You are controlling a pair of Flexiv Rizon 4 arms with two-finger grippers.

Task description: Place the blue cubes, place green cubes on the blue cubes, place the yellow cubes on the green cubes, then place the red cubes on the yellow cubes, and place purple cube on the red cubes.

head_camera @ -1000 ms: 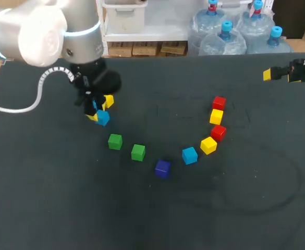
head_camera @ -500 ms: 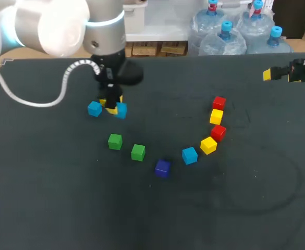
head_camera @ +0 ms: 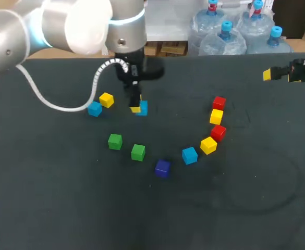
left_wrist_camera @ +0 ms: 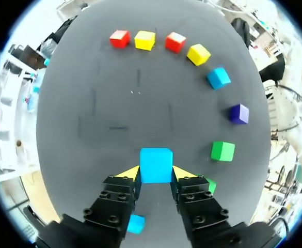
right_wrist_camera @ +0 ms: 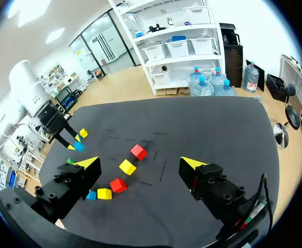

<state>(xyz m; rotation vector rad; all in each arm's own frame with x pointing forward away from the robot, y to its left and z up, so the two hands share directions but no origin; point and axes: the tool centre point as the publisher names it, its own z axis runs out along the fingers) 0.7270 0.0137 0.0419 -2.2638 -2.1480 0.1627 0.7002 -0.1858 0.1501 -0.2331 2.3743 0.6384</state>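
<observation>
My left gripper [head_camera: 139, 108] is shut on a light blue cube [head_camera: 142, 108], left of the table's middle; in the left wrist view this cube [left_wrist_camera: 156, 165] sits between the yellow tips. To its left lie another blue cube [head_camera: 94, 109] and a yellow cube [head_camera: 106, 100]. An arc runs across the table: two green cubes [head_camera: 114, 141] [head_camera: 137, 152], a purple cube [head_camera: 162, 167], a blue cube [head_camera: 189, 155], then yellow [head_camera: 208, 145], red [head_camera: 218, 132], yellow [head_camera: 216, 116], red [head_camera: 219, 102]. My right gripper [right_wrist_camera: 140, 164] hangs open and holds nothing, at the far right edge [head_camera: 280, 74].
The dark table [head_camera: 235, 208] has bare cloth in front of the arc and on the right. A white cable [head_camera: 63, 107] loops down from my left arm over the table's left side.
My left arm has carried the blue cube rightward, away from the yellow and blue cubes at the left. The right arm has stayed still.
</observation>
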